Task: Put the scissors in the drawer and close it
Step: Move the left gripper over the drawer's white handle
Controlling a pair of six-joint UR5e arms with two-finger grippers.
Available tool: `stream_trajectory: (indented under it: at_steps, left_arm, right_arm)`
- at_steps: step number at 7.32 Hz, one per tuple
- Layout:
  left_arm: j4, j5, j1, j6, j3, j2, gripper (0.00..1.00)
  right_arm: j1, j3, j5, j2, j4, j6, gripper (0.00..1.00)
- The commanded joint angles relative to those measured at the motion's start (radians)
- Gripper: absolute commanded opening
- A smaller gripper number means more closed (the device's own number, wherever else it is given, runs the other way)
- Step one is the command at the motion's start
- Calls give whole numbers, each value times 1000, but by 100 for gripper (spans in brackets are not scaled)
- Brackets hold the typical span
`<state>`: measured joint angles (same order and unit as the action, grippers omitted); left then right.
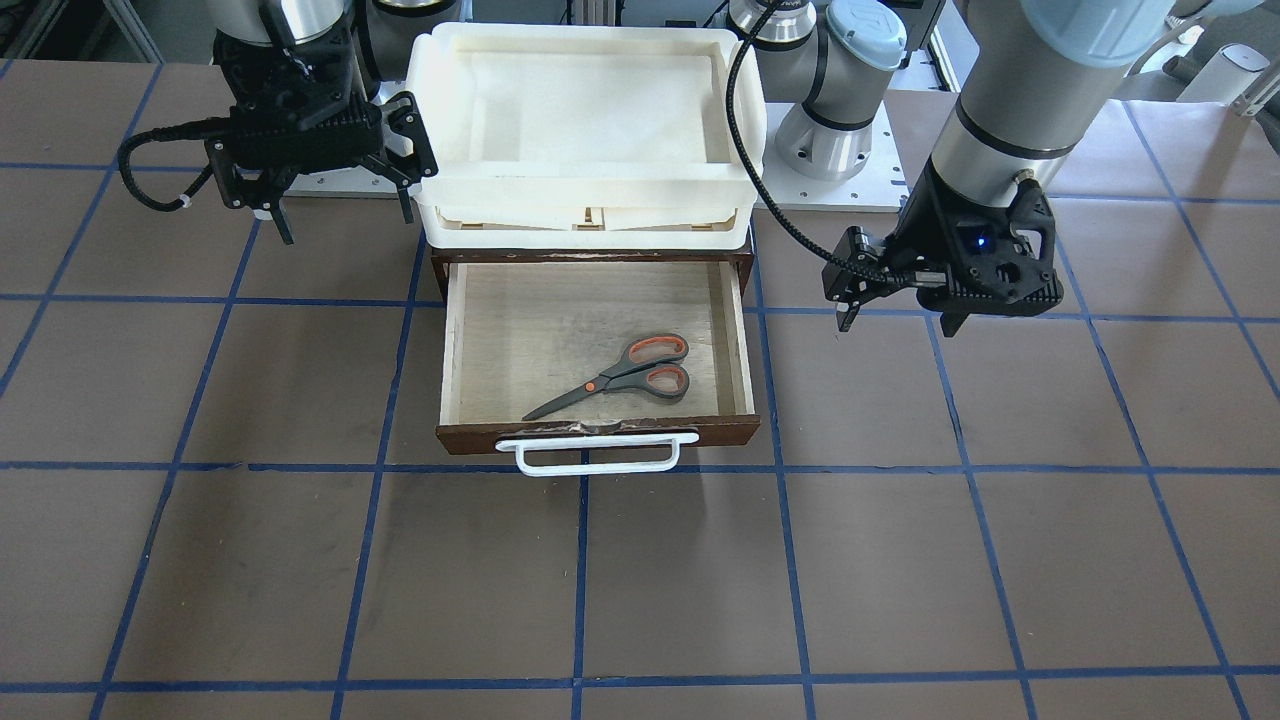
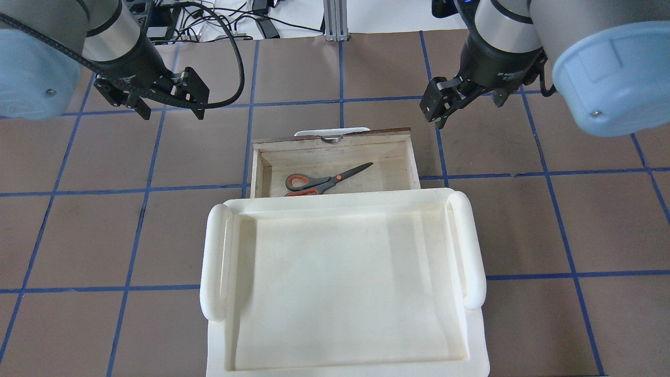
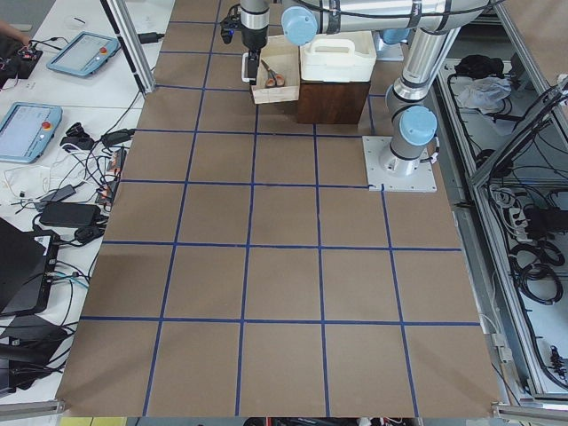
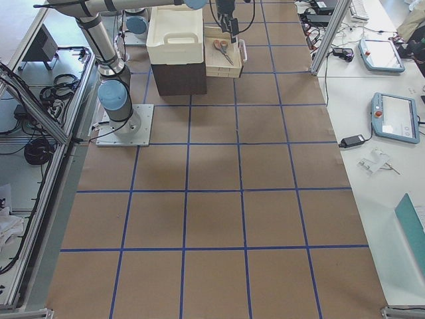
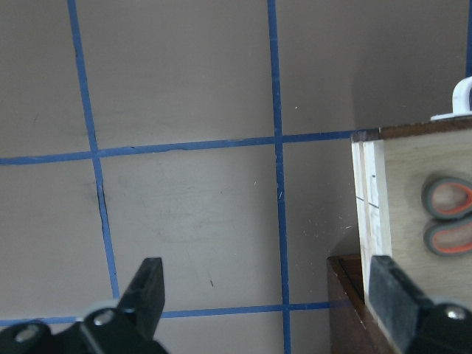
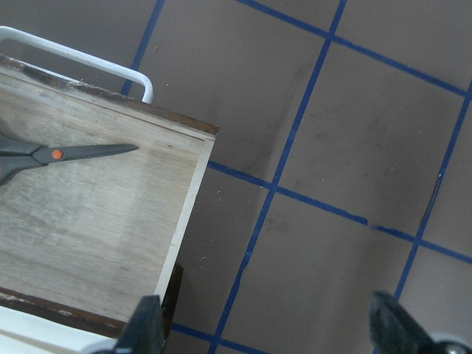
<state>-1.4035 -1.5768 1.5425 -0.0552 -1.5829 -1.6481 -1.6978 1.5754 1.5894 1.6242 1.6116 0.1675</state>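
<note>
Brown table (image 1: 250, 560) with blue grid lines carries a dark box under a cream-white tray (image 1: 580, 185). Its drawer (image 1: 520, 320) stands pulled out, and the scissors (image 1: 625, 375) lie flat inside. The left gripper (image 5: 269, 276) and right gripper (image 6: 265, 310) hang beside it, both spread wide and empty. A push off-centre on the front may skew the drawer and jam it.

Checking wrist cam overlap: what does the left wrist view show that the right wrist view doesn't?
Left wrist only: the scissors' orange-lined handle loops. Right wrist only: their blades and orange pivot dot, plus a sliver of the cream tray. Both: the open drawer, its white handle, the dark brown box, the table; left tool and right tool each open, empty.
</note>
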Motion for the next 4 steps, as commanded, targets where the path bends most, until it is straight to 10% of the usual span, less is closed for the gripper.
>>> stream_trajectory:
  at_steps: [1,4]
  left_arm:
    - [119,-6,63,100,1,-74,100]
    - [216,-11,123,222,21,-172,100]
  right_arm:
    - [1,-23,-63,3,-108,-60,100]
    - [-3,-20,-57,22,-92,-194,100]
